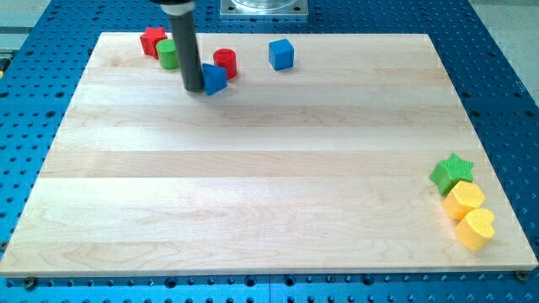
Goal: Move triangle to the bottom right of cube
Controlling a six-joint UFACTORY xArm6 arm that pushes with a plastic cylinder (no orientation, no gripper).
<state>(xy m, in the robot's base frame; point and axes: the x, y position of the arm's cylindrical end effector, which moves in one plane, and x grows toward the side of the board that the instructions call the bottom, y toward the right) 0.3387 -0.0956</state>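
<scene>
Red star (pixel 152 39), green cylinder (pixel 168 54), red cylinder (pixel 225 61).

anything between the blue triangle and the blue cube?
Mostly bare board. The red cylinder sits just above the line from blue triangle to blue cube, camera view.

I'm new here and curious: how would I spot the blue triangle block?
Look along the wooden board's top edge, left of middle, where my tip rests. The blue triangle block touches its right side, just below the red cylinder; it is wedge-shaped, unlike the blue cube.

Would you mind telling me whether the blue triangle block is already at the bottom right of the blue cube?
Not yet. The blue triangle block sits to the view's left of the blue cube, beside the red cylinder, with my tip touching its left side.
</scene>
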